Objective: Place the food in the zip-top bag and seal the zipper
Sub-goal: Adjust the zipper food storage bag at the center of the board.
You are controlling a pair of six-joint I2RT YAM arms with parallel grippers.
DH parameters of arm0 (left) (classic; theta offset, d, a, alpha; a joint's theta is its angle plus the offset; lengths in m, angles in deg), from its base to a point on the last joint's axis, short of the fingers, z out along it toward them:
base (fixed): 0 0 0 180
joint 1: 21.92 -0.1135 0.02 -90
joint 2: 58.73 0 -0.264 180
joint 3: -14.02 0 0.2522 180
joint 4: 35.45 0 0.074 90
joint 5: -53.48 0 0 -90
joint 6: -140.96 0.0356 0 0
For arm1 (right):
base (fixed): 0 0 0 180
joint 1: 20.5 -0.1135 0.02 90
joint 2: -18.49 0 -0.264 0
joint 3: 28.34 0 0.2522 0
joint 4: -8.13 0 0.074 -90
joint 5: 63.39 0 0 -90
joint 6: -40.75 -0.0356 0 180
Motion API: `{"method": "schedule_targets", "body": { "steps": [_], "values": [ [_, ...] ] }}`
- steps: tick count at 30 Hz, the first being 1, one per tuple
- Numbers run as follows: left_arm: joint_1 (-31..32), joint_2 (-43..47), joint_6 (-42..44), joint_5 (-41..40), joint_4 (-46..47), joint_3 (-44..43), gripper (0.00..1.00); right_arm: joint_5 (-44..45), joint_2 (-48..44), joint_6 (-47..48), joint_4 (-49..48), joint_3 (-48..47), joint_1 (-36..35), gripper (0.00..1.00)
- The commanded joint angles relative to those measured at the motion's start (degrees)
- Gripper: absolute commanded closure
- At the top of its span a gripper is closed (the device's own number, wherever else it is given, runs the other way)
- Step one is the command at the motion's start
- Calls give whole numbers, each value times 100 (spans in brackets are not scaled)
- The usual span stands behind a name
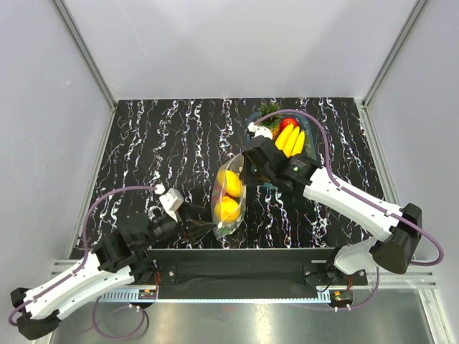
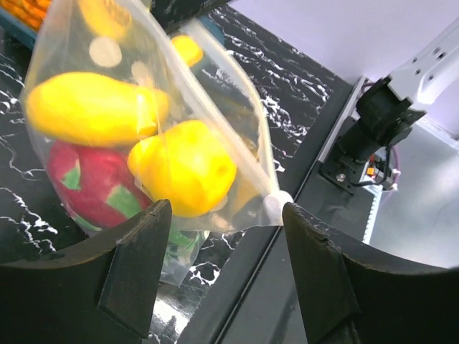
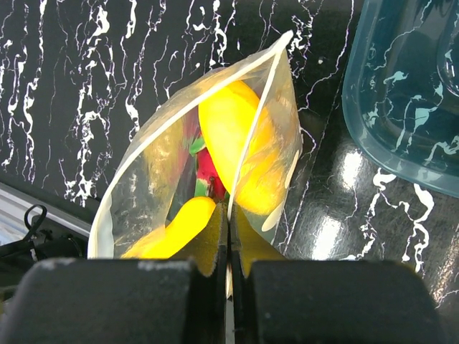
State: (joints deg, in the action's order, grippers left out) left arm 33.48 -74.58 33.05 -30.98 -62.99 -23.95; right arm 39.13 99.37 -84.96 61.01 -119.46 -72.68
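Note:
The clear dotted zip-top bag (image 1: 229,195) is held up off the table and holds the food: two yellow fruits (image 2: 183,165) and the pink-red dragon fruit (image 2: 86,179). My right gripper (image 1: 249,170) is shut on the bag's mouth edge, pinching the whitish zipper strip (image 3: 259,122). The right wrist view shows the two mouth edges spread apart, with a yellow fruit (image 3: 237,136) inside. My left gripper (image 1: 203,226) is open and empty at the free corner of the bag's mouth. Its fingers (image 2: 136,265) straddle that corner.
A dark teal basket (image 3: 401,107) stands at the back right of the marbled table and holds bananas (image 1: 290,140) and other toy fruit. The black front rail (image 1: 237,269) runs just under the bag's low end.

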Motion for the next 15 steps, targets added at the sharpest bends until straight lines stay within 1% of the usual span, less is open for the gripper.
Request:
{"method": "schedule_targets", "body": {
  "steps": [1,2,4,8,12,15],
  "values": [
    [147,47,60,-334,1165,538,31,129,-55,-7,-27,-262,15,100],
    [199,100,86,-334,1541,705,30,129,-29,2,8,-305,15,100],
    [252,284,252,-387,1676,759,30,120,41,28,61,-367,33,100],
    [366,487,648,-361,1423,742,30,6,138,46,53,-446,24,100],
    [630,286,657,-220,1633,917,30,14,226,37,53,-516,50,100],
    [893,145,823,-360,1650,988,30,14,235,20,61,-569,42,100]
  ]
}}
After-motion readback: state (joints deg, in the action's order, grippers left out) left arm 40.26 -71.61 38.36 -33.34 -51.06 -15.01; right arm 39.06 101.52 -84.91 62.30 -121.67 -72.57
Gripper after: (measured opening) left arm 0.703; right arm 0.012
